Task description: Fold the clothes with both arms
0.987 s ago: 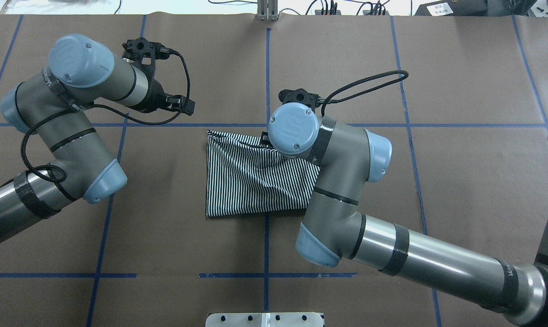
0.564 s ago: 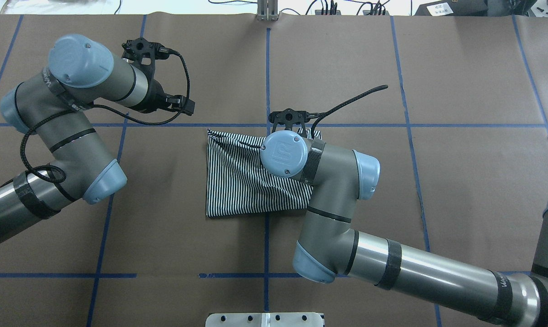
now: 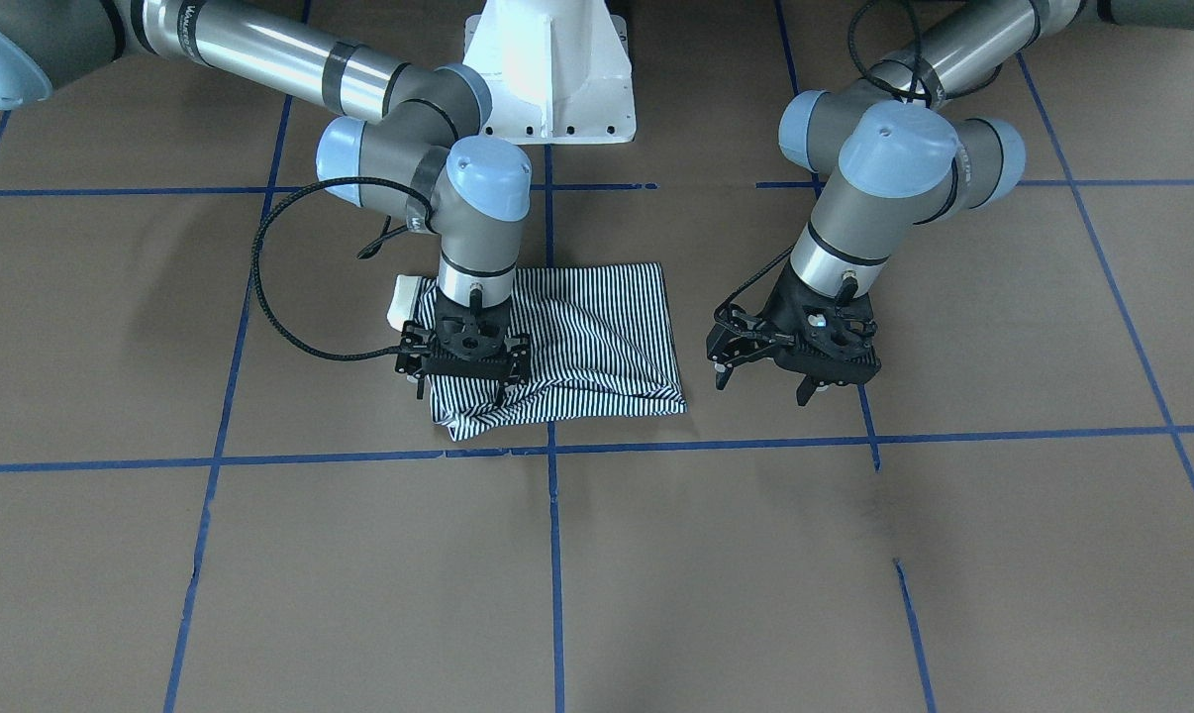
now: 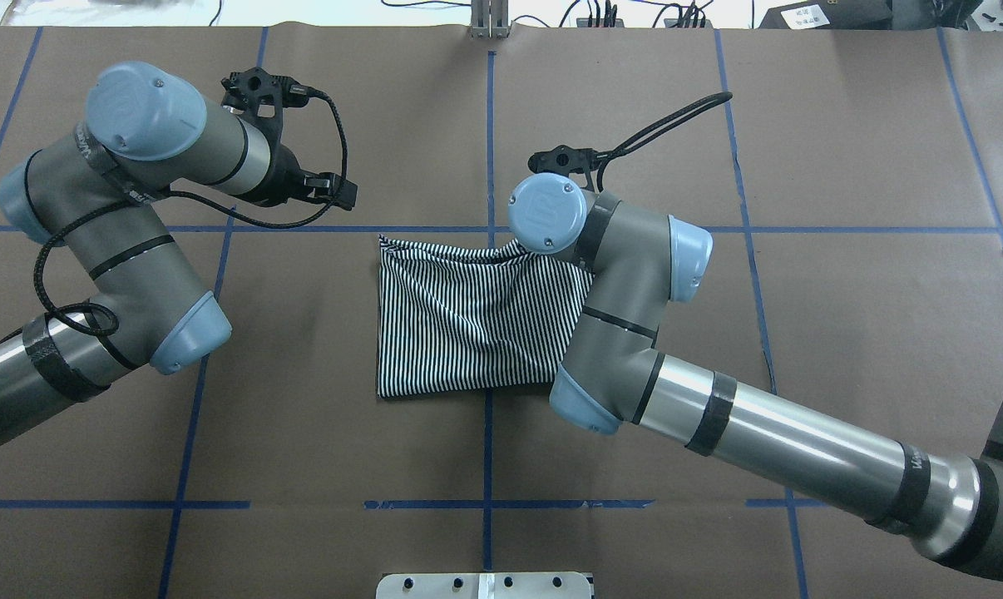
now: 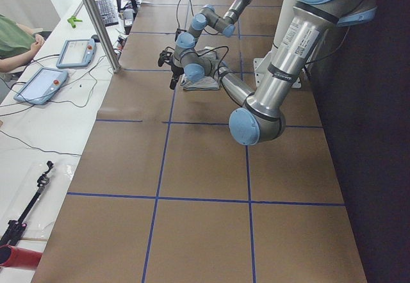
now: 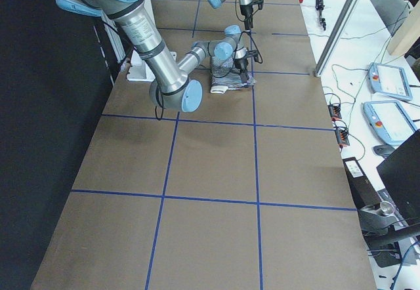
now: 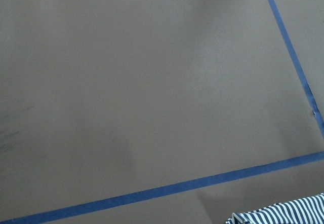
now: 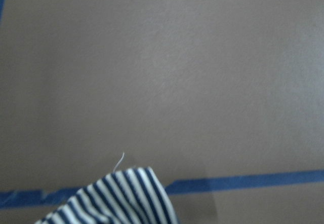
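- Black right claw [image 3: 461, 388] points down on a bunched-up corner of the striped polo shirt [image 3: 597, 337]. It touches the cloth, but it is open and not pinching it.
- A cream bit [image 3: 404, 300] of the shirt pokes out beside that arm.
- The shirt lies folded in the middle of the brown desk [image 3: 656, 555].
- The left claw [image 3: 763, 388] hangs over bare desk near the shirt, fingers apart, holding nothing.
- Blue tape lines [image 3: 755, 438] cross the desk.
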